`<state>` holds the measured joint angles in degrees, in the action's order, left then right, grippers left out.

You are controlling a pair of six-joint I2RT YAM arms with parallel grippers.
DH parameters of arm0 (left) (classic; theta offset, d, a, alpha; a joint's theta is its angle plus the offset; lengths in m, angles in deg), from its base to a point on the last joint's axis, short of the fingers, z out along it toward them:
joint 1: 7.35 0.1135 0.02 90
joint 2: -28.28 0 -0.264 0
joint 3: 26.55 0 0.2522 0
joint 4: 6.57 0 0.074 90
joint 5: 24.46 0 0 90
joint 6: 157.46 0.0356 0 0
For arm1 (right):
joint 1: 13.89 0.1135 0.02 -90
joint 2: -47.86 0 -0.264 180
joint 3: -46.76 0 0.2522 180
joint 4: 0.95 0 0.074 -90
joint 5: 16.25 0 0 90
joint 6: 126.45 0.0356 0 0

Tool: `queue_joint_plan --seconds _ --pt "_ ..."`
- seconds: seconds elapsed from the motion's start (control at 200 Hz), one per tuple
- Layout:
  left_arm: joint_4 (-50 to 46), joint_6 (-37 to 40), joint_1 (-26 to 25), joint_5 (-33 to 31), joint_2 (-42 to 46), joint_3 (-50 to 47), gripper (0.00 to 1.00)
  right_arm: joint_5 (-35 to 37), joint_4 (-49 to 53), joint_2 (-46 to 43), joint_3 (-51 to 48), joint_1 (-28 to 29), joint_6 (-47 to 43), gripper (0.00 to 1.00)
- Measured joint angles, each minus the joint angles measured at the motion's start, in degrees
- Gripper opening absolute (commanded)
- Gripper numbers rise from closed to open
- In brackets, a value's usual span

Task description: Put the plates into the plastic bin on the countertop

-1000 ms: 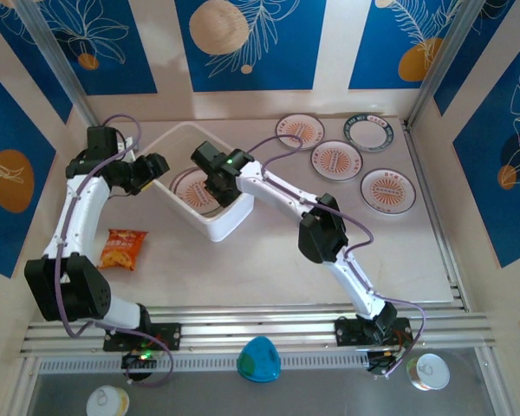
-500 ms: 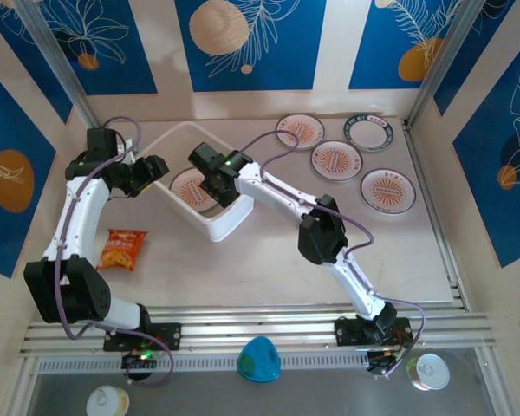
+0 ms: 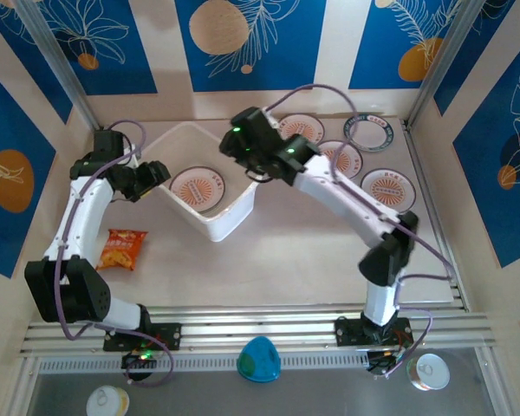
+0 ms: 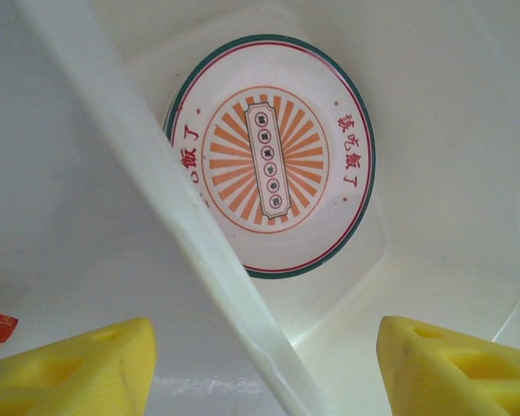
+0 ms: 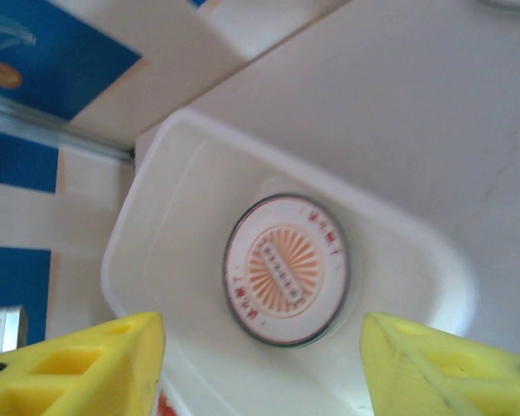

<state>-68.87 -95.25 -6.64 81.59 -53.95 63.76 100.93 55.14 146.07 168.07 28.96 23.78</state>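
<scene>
The plastic bin [image 3: 225, 224] looks smooth and translucent, the countertop [image 3: 269, 260] matte.

The rim of the plastic bin [image 4: 191, 234] hides the left edge of the sunburst plate [image 4: 277, 156] inside it.

Your left arm [image 3: 74, 217] and right arm [image 3: 340, 192] are white with black joints, each trailed by a purple cable [image 3: 305, 86]. Left tool [image 4: 264, 368] and right tool [image 5: 260, 364] carry yellow wedge fingers [image 4: 78, 368]; a green light [image 3: 237, 132] dots the right wrist.

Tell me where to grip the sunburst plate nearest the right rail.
Probably its right rim, from above: the sunburst plate lies flat on the countertop, so only the rim offers a pinch, and that side looks unobstructed.
</scene>
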Motion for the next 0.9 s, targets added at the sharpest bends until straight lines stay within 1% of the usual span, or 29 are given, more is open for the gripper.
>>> queue_joint_plan --seconds 0.11,0.22,0.33,0.43,0.595,0.685,0.78,0.9 --pt "0.1 -0.9 -2.2 -2.1 -0.4 0.0 0.68 -1.4 -0.8 -7.3 -9.5 -6.9 -1.9 0.62" --pt "0.1 -2.0 -5.0 -4.9 -1.7 0.1 0.68 -3.3 -1.0 -13.7 -20.8 -15.4 -2.6 0.61" --pt "0.0 -2.6 -7.2 -7.1 -3.5 0.5 0.67 -5.6 0.1 -17.5 -29.8 -23.4 -3.0 0.61" --pt "-0.3 -3.4 -8.7 -9.4 -5.3 1.6 0.66 -7.5 0.7 -20.1 -36.1 -29.6 -4.1 0.61" --pt "-1.1 -4.3 -10.6 -12.9 -6.6 2.1 0.63 -11.9 0.2 -23.1 -43.2 -39.8 -5.1 0.61" --pt "-1.7 -4.8 -11.4 -14.0 -6.8 2.1 0.62 -14.1 -0.5 -23.1 -45.8 -44.8 -5.7 0.61" --pt "-1.9 -4.9 -11.8 -14.7 -6.8 2.1 0.62 -16.7 -1.6 -23.0 -47.6 -49.2 -6.2 0.61" --pt "-1.9 -4.9 -11.9 -14.9 -6.8 2.1 0.64 -20.4 -3.7 -22.1 -49.2 -54.9 -6.9 0.61"
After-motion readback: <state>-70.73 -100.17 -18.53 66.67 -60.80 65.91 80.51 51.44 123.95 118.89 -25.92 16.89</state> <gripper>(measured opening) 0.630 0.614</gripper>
